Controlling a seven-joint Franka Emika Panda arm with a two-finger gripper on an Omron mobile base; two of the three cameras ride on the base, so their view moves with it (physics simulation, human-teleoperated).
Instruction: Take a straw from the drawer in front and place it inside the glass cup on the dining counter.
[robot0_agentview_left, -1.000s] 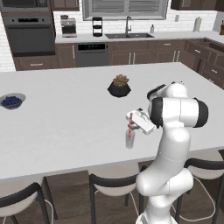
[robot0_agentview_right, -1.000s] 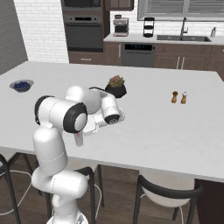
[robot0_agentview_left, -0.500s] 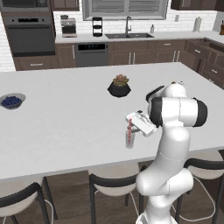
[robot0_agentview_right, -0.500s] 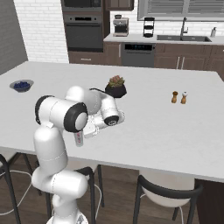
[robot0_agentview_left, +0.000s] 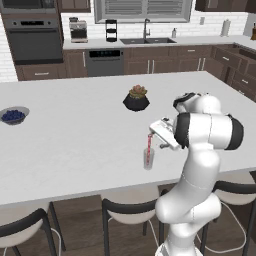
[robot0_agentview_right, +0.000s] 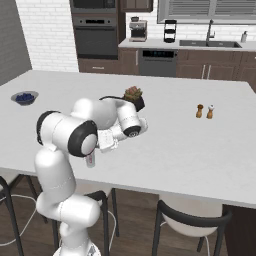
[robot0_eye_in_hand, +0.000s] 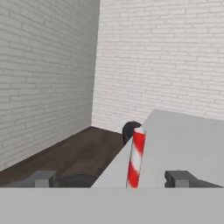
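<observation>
From the left base camera the straw (robot0_agentview_left: 149, 146) stands upright in the cup (robot0_agentview_left: 148, 159) near the counter's (robot0_agentview_left: 75, 135) front edge, its striped top poking above the rim, with the hand (robot0_agentview_left: 159, 131) just beside that top. From the right the arm's elbow covers most of this: only a sliver of cup (robot0_agentview_right: 90, 161) shows below the elbow, and a red bit of the straw in it. The hand camera shows the two fingertips (robot0_eye_in_hand: 43, 178) set wide apart, the straw (robot0_eye_in_hand: 136, 157) between them touching neither, its lower part cut off. A plant pot (robot0_agentview_left: 136, 98) sits farther back, a bowl of blue berries (robot0_agentview_left: 13, 115) far left; two shakers (robot0_agentview_right: 205, 111) show from the right.
</observation>
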